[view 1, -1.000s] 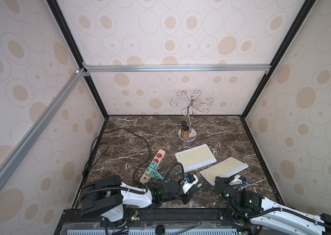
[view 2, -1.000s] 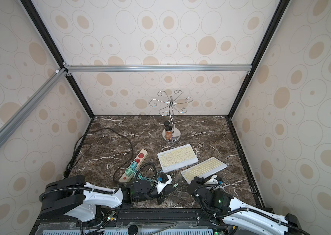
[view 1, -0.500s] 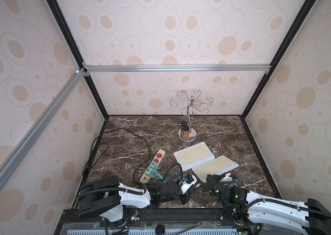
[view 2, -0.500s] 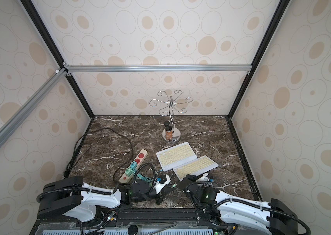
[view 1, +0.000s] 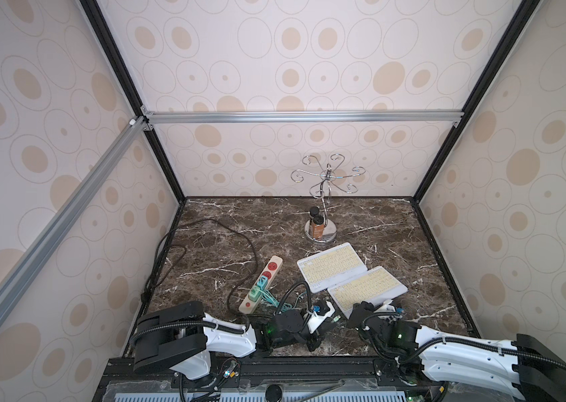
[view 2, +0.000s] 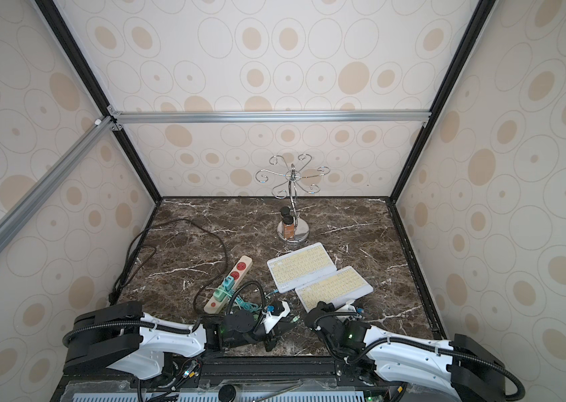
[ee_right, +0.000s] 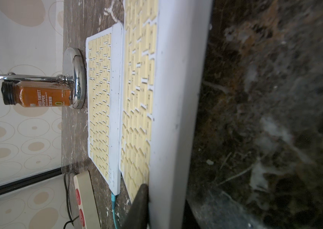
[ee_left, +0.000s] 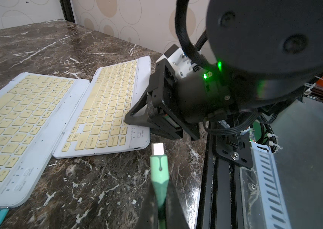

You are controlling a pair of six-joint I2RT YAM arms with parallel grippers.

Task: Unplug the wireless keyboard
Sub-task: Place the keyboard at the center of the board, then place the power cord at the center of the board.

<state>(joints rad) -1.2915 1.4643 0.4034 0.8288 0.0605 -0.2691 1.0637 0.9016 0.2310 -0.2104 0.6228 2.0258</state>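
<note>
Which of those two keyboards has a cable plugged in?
The keyboard nearer the chrome stand: a teal cable enters its corner. The other keyboard has a bare port; the left claw holds a green plug.

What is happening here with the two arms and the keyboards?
The left pincer is shut on a green cable. Its plug hangs free just off the corner of the near keyboard, so that keyboard is unplugged. The right pincer sits at that keyboard's near edge, reaching over its keys; whether it grips is unclear. The far keyboard has a teal cable in its corner.
</note>
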